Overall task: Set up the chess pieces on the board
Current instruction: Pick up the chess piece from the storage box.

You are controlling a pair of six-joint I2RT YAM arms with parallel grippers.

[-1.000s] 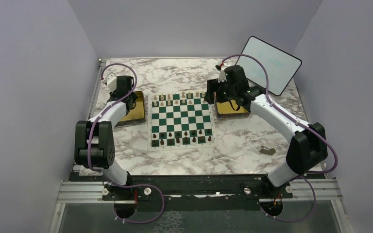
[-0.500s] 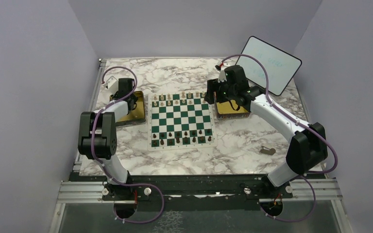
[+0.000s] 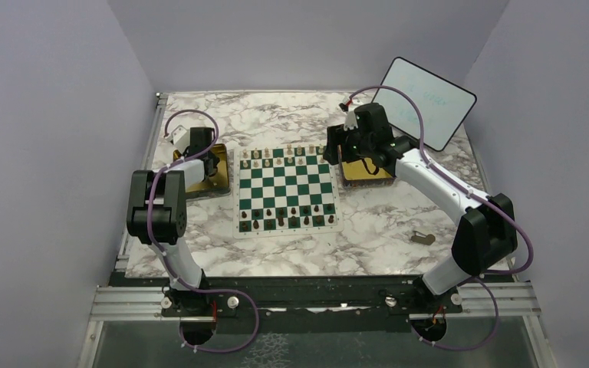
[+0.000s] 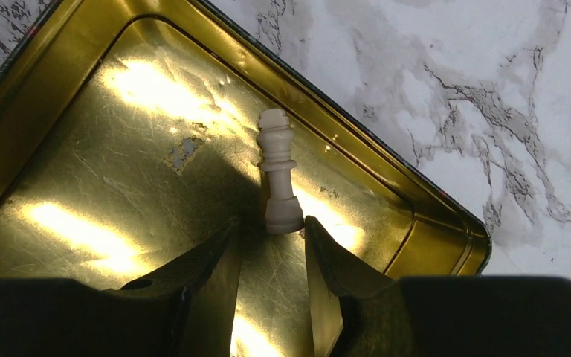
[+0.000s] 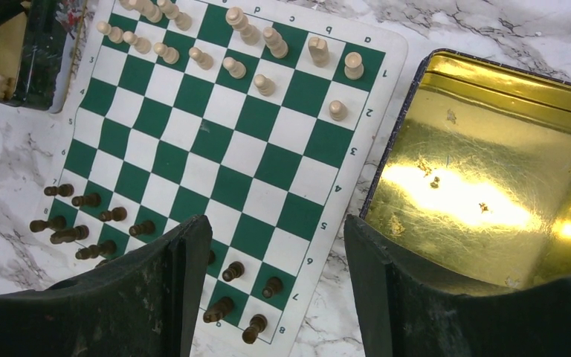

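Quick look at the setup: the flat green-and-white checked board (image 3: pixel 286 184) sits mid-table on the marble-pattern top (image 3: pixel 368 245). The cream chess pieces (image 3: pixel 276 157) stand in the two rows along the board's far edge, and the dark brown chess pieces (image 3: pixel 285 216) stand in the two rows along its near edge.

Just left of the board is a shiny gold rectangular tray (image 4: pixel 119 186). One cream chess piece (image 4: pixel 279 171) lies on its side there, near a tray corner. The left gripper (image 4: pixel 271 238) is down in that tray, jaws partly apart, with the piece's foot right between the fingertips. One fingertip looks like it's touching the foot and the other side is in shadow, so I can't tell if it's actually pinched.

The right gripper (image 5: pixel 273 223) hangs over the board's right edge with its jaws spread wide and nothing in them. A second gold tray (image 5: pixel 491 186) sits right beside that edge of the board.
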